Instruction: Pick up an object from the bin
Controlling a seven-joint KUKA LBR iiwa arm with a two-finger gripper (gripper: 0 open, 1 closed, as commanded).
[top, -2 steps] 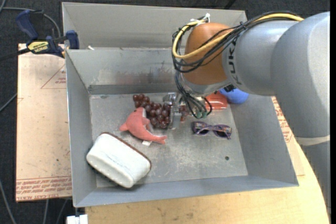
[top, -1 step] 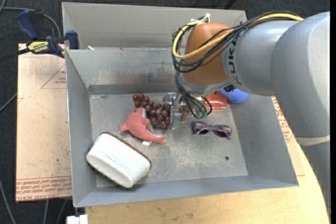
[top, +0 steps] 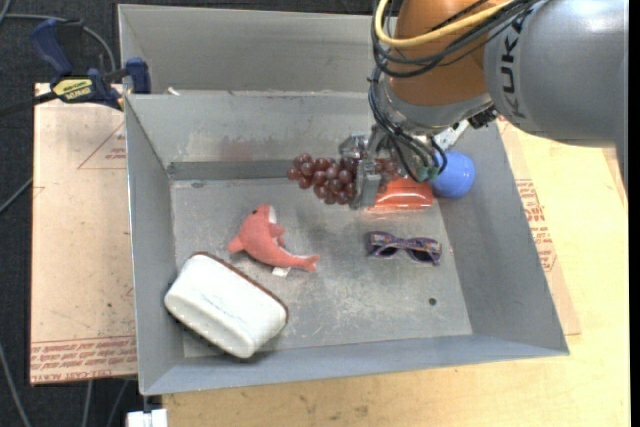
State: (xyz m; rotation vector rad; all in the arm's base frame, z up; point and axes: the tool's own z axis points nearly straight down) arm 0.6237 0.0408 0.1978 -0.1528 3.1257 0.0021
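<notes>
Hand (top: pixel 362 170) low over the right end of the dark grape bunch (top: pixel 320 177), far middle of the bin (top: pixel 330 320). Spread or pressed together: cannot tell. Grapes are probably light, knobbly and floppy, so take them across the thick middle.

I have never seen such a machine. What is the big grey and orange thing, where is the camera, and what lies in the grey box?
It is a robot arm with an orange cover at its wrist, reaching from the right into a grey metal bin. The one camera looks down from above, a little from the side. The arm's gripper is low at the back of the bin, between a bunch of dark grapes and a flat orange-red thing; a blue ball lies beside that. Nearer the front lie purple sunglasses, a pink toy fish and a white case. Whether anything is held, I cannot tell.
</notes>
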